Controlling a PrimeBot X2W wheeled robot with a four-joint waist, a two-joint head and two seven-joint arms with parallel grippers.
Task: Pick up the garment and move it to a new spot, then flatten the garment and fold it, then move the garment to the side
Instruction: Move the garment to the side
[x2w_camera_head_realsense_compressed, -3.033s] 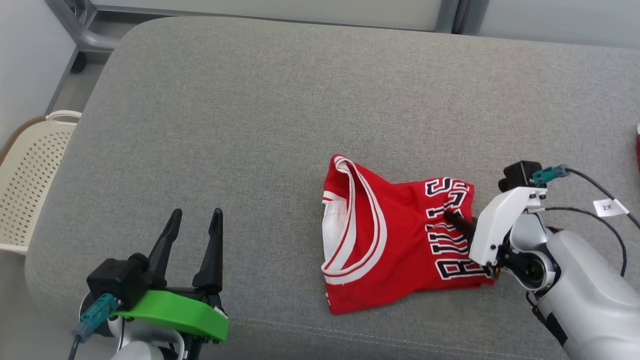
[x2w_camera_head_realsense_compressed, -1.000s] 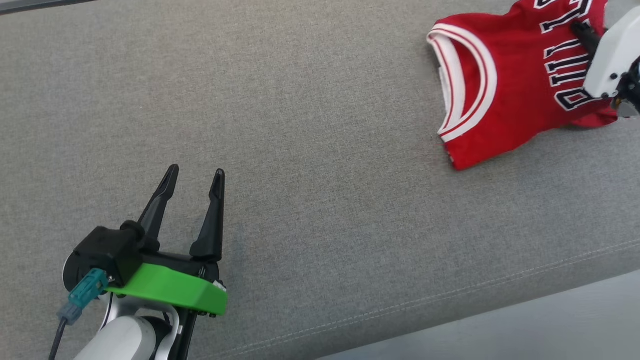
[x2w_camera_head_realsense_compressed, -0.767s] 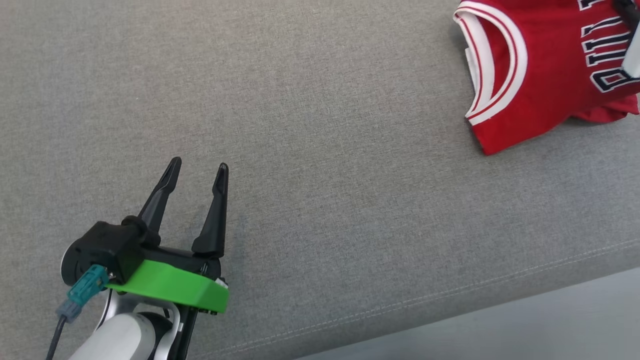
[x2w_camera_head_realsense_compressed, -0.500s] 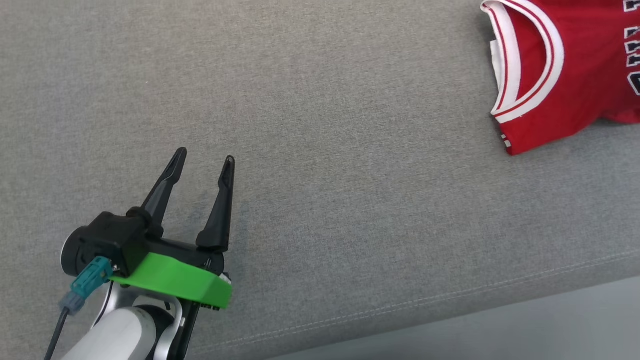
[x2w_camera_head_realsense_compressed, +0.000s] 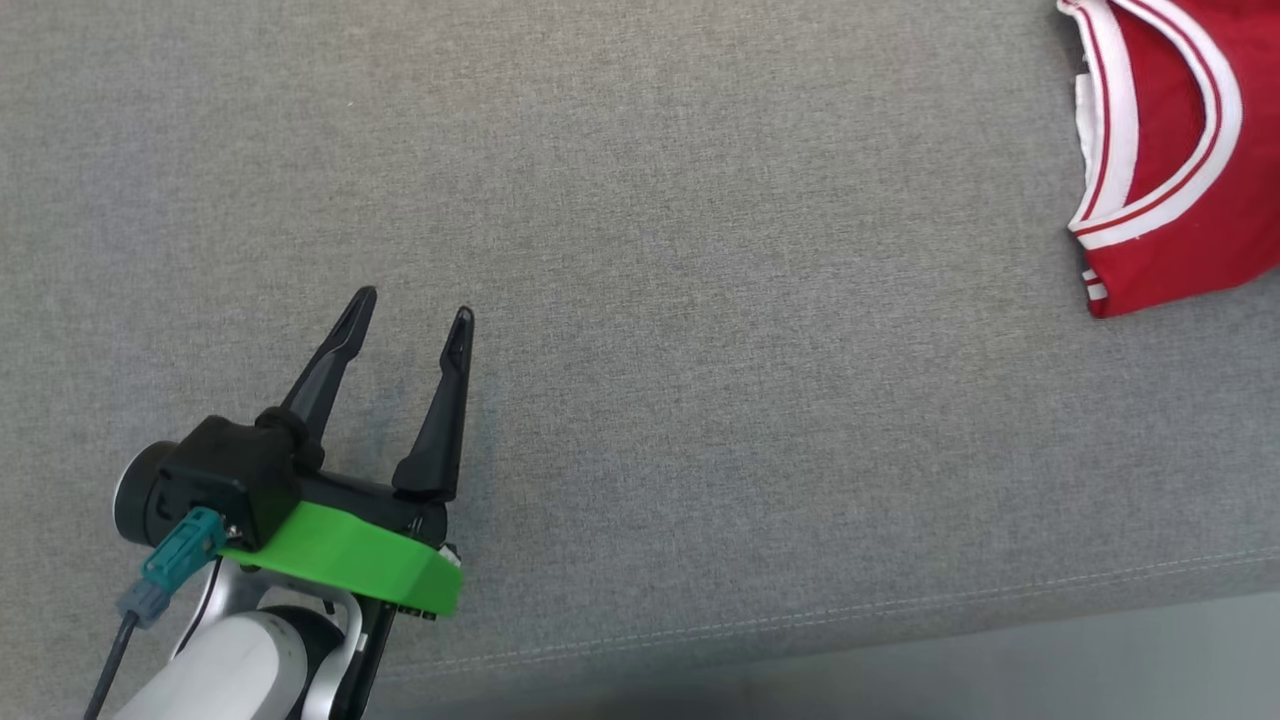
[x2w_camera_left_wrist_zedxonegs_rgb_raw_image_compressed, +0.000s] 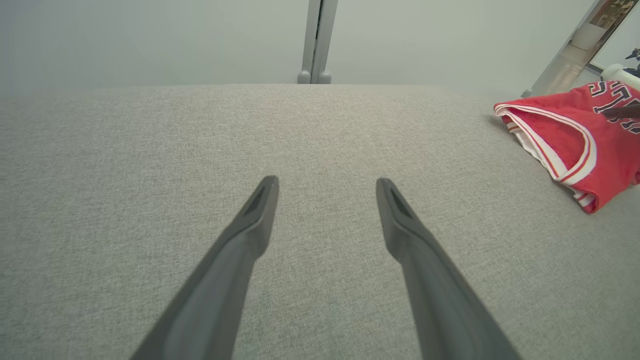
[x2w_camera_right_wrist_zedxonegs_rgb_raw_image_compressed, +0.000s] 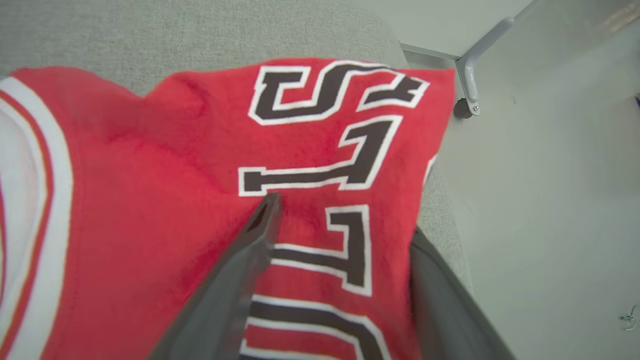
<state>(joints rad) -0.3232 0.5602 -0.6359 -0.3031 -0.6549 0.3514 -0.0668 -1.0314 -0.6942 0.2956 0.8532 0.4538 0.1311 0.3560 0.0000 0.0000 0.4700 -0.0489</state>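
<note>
Dragged aside, jersey (x2w_camera_head_realsense_compressed: 1170, 150) lies upper right — last step, I judge. My right gripper (x2w_camera_right_wrist_zedxonegs_rgb_raw_image_compressed: 345, 220) straddles it, fingers spread like my left gripper (x2w_camera_head_realsense_compressed: 413, 305); next, withdraw.

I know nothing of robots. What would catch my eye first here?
First, the bright red jersey with white trim and black lettering, lying at the right end of the grey fabric cushion. Next, the left hand on its lime-green mount, dark fingers spread, low at the left over the cushion.
</note>
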